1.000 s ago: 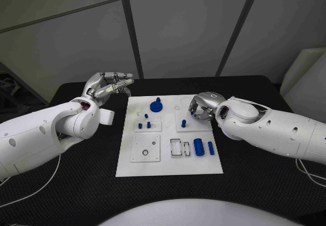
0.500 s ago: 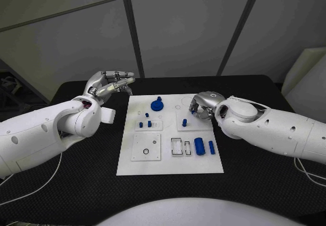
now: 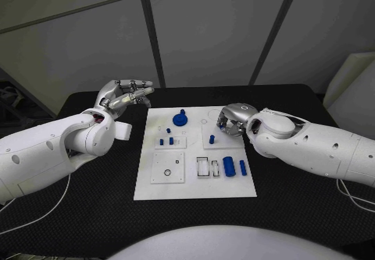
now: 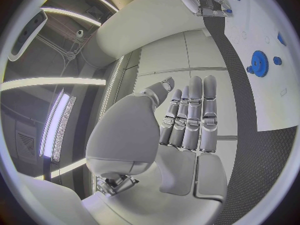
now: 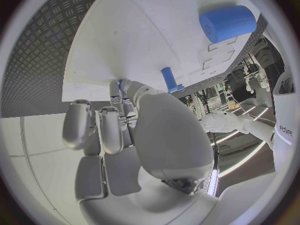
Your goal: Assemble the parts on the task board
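The white task board [image 3: 195, 187] lies in the middle of the black table. My right hand [image 3: 233, 120] hovers over its far right part with fingers curled, just beyond an upright blue peg [image 3: 212, 140]. In the right wrist view that hand [image 5: 125, 130] pinches a small blue part [image 5: 119, 83] between thumb and fingertip, close to the peg [image 5: 169, 79]. My left hand [image 3: 125, 97] is raised off the board's far left corner; its fingers [image 4: 190, 117] lie straight side by side and hold nothing. A blue gear [image 3: 180, 119] stands near the far edge.
A thick blue cylinder [image 3: 228, 167] and a slim blue bar [image 3: 243, 168] lie on the board's near right, beside white slots [image 3: 203, 167]. Two short blue pegs [image 3: 166, 142] stand left of centre. A black ring [image 3: 167, 173] lies on the near left plate.
My right hand has stayed in place near the upright peg. The left hand has barely moved.
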Controlling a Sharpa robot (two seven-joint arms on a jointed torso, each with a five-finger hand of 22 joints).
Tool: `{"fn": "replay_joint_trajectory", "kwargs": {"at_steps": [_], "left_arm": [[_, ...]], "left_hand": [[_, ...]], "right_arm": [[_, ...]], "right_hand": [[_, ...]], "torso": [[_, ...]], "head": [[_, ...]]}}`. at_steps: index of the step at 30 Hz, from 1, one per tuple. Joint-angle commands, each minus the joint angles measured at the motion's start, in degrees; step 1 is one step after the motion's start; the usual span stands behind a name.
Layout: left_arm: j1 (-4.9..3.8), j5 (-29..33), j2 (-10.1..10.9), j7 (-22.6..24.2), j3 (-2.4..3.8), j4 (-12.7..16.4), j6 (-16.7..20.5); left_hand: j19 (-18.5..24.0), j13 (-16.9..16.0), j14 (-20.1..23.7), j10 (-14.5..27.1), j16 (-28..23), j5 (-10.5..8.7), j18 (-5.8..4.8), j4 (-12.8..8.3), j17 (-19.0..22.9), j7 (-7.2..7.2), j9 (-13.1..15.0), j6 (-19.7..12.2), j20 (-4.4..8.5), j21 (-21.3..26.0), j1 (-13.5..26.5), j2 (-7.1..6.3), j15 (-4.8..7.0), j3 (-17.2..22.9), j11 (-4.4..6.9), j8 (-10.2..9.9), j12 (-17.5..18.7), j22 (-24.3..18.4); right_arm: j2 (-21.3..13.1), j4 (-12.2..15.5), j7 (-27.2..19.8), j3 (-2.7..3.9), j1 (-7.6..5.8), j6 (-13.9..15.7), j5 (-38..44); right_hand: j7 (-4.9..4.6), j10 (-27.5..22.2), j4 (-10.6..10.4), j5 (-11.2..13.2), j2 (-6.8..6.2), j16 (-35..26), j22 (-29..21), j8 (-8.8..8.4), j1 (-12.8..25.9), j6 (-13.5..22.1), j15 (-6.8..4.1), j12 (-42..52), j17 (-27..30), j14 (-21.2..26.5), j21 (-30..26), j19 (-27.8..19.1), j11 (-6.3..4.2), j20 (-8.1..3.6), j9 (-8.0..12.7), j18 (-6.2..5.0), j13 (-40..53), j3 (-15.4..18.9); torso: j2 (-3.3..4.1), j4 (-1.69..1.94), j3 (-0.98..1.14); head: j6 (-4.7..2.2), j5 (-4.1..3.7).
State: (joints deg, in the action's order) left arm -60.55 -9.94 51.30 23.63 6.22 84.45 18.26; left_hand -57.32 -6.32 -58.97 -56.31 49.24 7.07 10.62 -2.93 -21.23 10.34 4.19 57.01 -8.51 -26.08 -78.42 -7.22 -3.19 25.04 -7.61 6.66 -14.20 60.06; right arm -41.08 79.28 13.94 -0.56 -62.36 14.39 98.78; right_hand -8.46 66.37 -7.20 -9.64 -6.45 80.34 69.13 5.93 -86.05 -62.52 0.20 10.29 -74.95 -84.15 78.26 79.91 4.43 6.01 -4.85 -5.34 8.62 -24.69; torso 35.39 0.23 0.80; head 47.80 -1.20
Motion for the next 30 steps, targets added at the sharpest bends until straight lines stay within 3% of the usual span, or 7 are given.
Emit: {"fn": "replay_joint_trajectory", "kwargs": {"at_steps": [1,15,20,25,30], "left_arm": [[-0.06,0.20,-0.10,0.43,0.08,-0.13,-0.74],[-0.06,0.20,-0.13,-0.13,0.08,-0.70,-0.86],[-0.06,0.41,-0.15,-0.19,0.08,-0.79,-0.95],[-0.06,0.52,-0.16,-0.23,0.08,-0.82,-0.99],[-0.05,0.64,-0.48,-0.30,0.07,-0.97,-1.02]], "left_hand": [[0.07,0.13,0.28,0.43,-0.32,0.15,-0.22,-0.07,0.14,0.59,-0.05,-0.05,-0.16,0.28,-0.02,0.50,0.00,-0.44,-0.07,0.37,-0.31,-0.11],[-0.26,0.49,0.02,1.34,-0.86,0.16,-0.24,-0.24,0.68,1.08,-0.12,-0.29,-0.28,0.60,-0.15,0.58,-0.21,-0.81,-0.42,0.30,-0.15,-0.42],[-0.42,0.74,-0.24,1.96,-1.26,0.16,-0.29,0.19,1.11,1.59,-0.27,-1.24,-0.57,1.18,0.60,0.53,-0.52,-1.54,-0.76,-0.10,-0.20,-0.95],[-0.48,0.81,-0.28,2.19,-1.37,0.17,-0.28,0.22,1.22,1.70,-0.29,-1.44,-0.63,1.35,0.68,0.51,-0.58,-1.70,-0.84,-0.17,-0.20,-1.11],[-0.54,0.89,-0.30,2.45,-1.50,0.18,-0.27,0.22,1.35,1.78,-0.29,-1.63,-0.69,1.54,0.68,0.51,-0.63,-1.85,-0.91,-0.22,-0.21,-1.29]], "right_arm": [[-0.21,0.44,0.43,-0.11,0.14,3.12,0.50],[-1.90,3.07,0.64,-0.01,0.18,10.31,0.44],[-2.83,4.42,0.54,0.05,0.17,12.24,-1.24],[-4.15,7.41,-0.02,0.22,0.16,13.36,-3.89],[-4.58,12.22,-0.74,0.30,0.16,13.16,-6.41]], "right_hand": [[0.09,0.76,0.46,0.16,0.13,-0.30,0.42,0.37,0.79,-0.77,-0.50,-0.18,-1.65,-3.17,0.45,0.63,-0.13,-0.14,-0.13,1.13,0.09,-0.13],[0.21,1.28,1.53,0.29,0.41,-0.37,0.83,0.39,0.64,-1.13,-0.72,-0.46,-1.43,-3.17,0.74,0.80,-0.31,-0.39,-0.25,1.20,0.01,-0.90],[0.15,1.57,2.19,-1.02,0.26,-0.33,1.02,0.33,0.88,-1.30,-0.73,-0.72,-1.38,-3.18,0.88,0.85,-0.28,-0.48,-0.30,1.23,-0.07,-1.50],[0.10,1.64,2.43,-1.59,0.11,-0.30,1.08,0.28,1.13,-1.33,-0.71,-0.89,-1.38,-3.19,0.93,0.86,-0.25,-0.51,-0.32,1.23,-0.12,-1.70],[0.07,1.63,2.52,-1.78,0.01,-0.28,1.13,0.24,1.29,-1.31,-0.69,-0.97,-1.38,-3.19,0.97,0.87,-0.22,-0.53,-0.31,1.24,-0.15,-1.74]], "torso": [[-0.08,0.08,0.08],[-0.02,0.02,-0.02],[-0.02,0.02,0.00],[-0.05,0.09,-0.01],[-0.04,0.00,-0.01]], "head": [[-0.06,0.00],[-0.15,-0.02],[-0.23,-0.28],[-0.27,-0.17],[-0.44,0.35]]}}
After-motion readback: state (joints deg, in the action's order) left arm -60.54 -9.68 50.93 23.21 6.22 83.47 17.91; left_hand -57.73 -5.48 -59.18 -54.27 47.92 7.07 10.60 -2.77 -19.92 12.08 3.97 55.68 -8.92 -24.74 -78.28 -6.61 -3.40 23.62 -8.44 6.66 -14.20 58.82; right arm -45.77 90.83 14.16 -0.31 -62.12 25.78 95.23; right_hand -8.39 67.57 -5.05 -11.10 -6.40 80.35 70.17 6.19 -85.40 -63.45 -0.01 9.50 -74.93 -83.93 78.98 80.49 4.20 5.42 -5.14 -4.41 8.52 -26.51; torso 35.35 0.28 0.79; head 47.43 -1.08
